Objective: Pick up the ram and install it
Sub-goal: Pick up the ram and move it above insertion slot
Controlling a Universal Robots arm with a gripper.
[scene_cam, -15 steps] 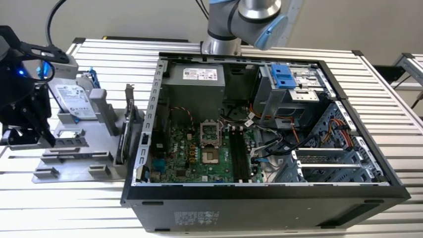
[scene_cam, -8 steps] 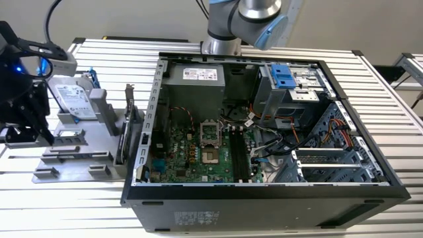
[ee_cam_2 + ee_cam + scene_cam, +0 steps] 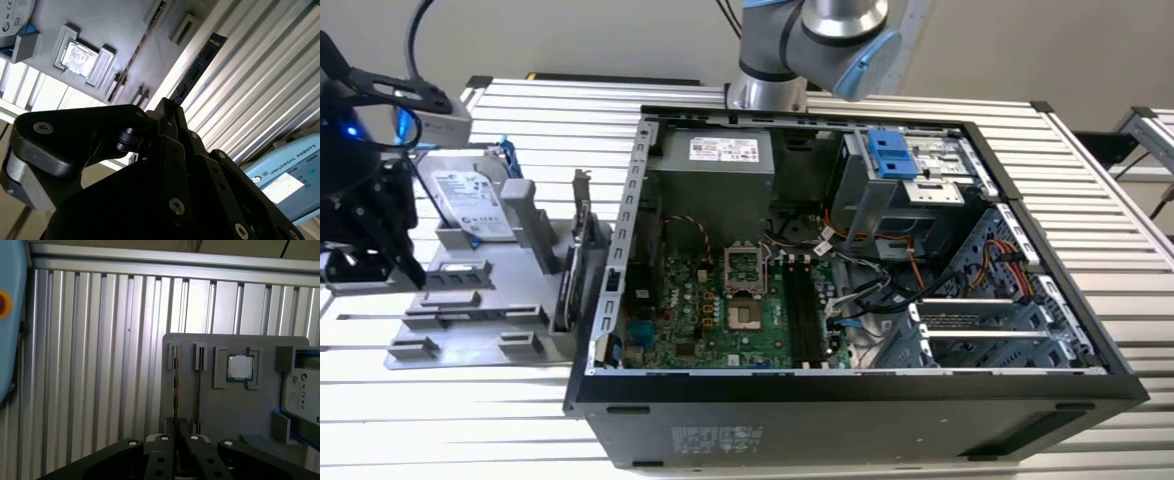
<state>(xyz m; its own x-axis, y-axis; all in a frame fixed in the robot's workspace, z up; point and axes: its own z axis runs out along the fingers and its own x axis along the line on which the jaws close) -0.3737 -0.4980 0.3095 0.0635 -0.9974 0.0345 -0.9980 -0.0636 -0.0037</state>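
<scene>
Gripper (image 3: 178, 439): 1, low over the grey tray (image 3: 220, 410); it is clamped on the ram.
Ram (image 3: 199, 67): 1 stick, held in the gripper, lifted clear of the tray.
Done: nothing seated, you may judge; the motherboard (image 3: 707, 320) slots look bare.
Left: carrying it over and installing it in the case (image 3: 854, 385).
Others: 1 hard drive (image 3: 460, 195), 1 processor (image 3: 240, 366), 1 card with metal bracket, 1 more ram stick.

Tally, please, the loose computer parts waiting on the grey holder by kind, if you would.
Ram stick: 1, besides the one in the gripper
Hard drive: 1
Processor chip: 1
Card with metal bracket: 1
Total: 4 confirmed
</scene>
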